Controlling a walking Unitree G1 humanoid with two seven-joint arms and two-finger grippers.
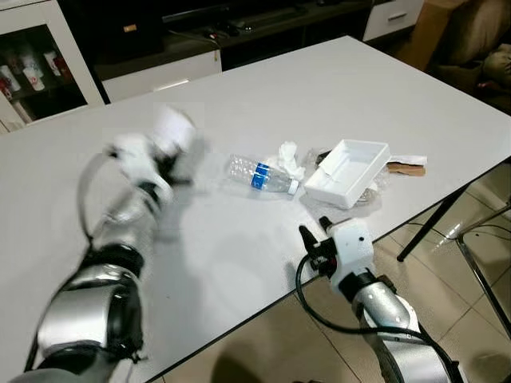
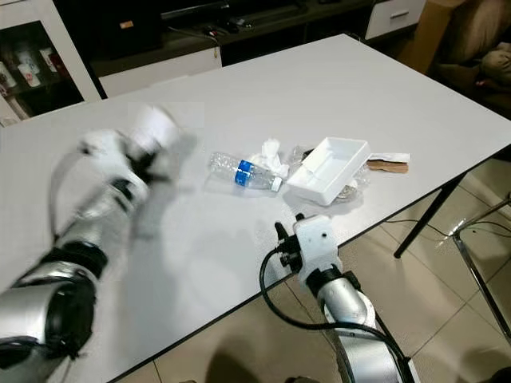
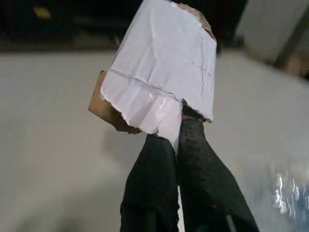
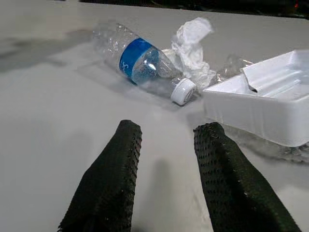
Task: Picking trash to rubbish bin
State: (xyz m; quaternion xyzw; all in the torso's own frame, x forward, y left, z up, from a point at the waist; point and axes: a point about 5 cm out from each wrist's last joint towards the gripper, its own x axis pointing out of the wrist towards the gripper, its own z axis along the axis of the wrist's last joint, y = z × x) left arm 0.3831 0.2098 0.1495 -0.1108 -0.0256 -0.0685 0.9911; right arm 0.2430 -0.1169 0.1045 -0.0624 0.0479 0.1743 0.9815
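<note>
Over the white table [image 1: 239, 263], the left gripper [image 3: 176, 130] has its 2 fingers [image 3: 149, 183] pinched tight on a torn scrap of white card [image 3: 161, 72] with a brown backing, held up off the surface; that arm is pretty blurred in the head views. Near the front edge, the right gripper [image 4: 166, 145] hovers with its fingers spread apart, nothing between them. Just ahead lie a clear plastic bottle [image 4: 140, 60] with a blue label, a crumpled tissue [image 4: 190, 43] touching its cap end, and a white foam tray [image 1: 347, 171] beside them.
</note>
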